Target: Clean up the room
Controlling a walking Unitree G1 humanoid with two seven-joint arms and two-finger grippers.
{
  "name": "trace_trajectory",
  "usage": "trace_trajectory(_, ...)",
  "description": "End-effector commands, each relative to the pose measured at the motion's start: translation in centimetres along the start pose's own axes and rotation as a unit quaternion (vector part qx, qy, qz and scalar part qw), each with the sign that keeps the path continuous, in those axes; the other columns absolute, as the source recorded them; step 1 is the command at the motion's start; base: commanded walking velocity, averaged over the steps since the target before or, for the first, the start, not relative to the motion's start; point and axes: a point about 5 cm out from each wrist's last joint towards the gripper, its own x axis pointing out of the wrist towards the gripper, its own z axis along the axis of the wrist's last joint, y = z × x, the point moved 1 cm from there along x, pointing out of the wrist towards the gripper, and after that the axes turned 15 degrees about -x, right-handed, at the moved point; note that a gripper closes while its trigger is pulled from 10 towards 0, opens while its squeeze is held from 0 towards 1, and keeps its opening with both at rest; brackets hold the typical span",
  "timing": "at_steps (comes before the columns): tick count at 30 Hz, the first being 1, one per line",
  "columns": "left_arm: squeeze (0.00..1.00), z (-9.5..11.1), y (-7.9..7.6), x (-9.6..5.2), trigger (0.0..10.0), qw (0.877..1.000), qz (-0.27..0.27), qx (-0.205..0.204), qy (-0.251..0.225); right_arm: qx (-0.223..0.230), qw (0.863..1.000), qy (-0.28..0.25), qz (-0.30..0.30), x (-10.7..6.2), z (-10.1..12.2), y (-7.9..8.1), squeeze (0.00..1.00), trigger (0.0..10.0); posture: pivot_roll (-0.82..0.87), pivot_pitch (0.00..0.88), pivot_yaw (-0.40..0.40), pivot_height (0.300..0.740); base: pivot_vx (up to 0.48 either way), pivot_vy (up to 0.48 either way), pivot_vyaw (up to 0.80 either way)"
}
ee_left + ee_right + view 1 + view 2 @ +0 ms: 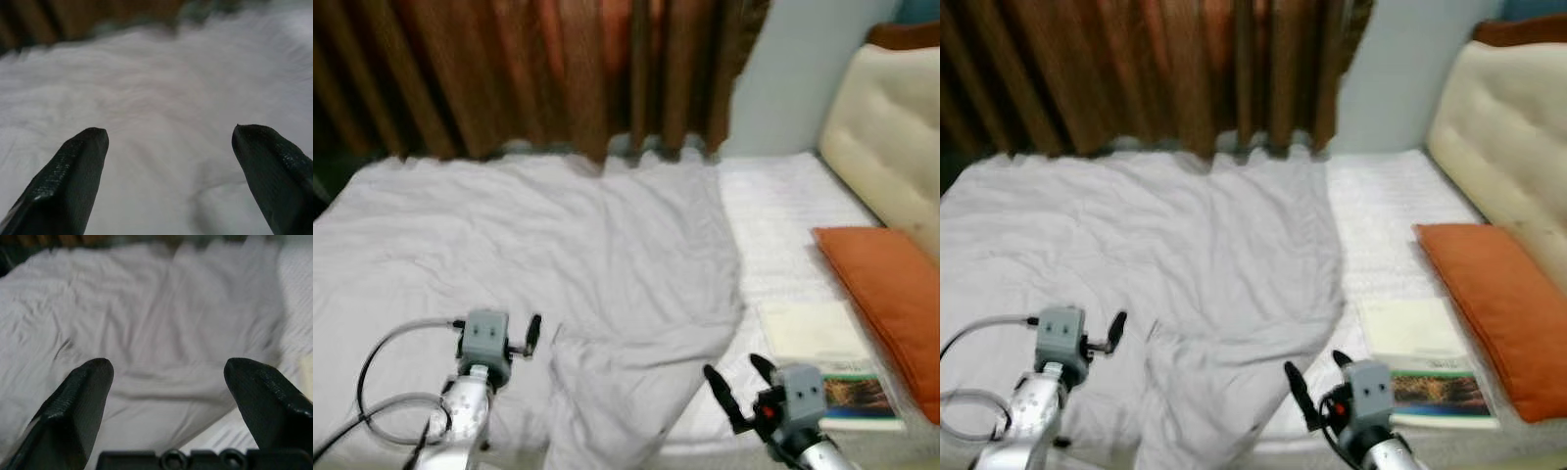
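Both grippers, left (530,333) and right (736,384), are hovering spread, empty; soft, light sheet (558,255) likely pinching best at lower-centre fold.

Bed (783,206) with blanket (538,255), pillow (891,294), book (827,362)

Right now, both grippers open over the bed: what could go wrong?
1. The blanket lies rumpled, its near edge folded by the left gripper; a pinch may catch only one layer.
2. The book lies at the mattress edge beside the right gripper; a sweep could knock it off.
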Motion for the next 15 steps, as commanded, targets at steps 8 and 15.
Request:
trace_trajectory(8,0.00,-0.6,1.0,3.6,10.0,0.997,0.042,0.051,0.042,-0.003,0.999,0.040,-0.023,-7.8,2.0,0.8,0.00,10.0,-0.29,0.595,-0.068,0.740,0.000,0.000,0.00)
trace_trajectory(15,0.00,0.3,1.3,4.8,10.0,0.996,0.077,-0.034,0.028,0.013,0.995,0.099,-0.020,-12.8,2.9,2.6,0.00,10.0,-0.35,0.677,-0.088,0.740,0.000,0.000,0.00)
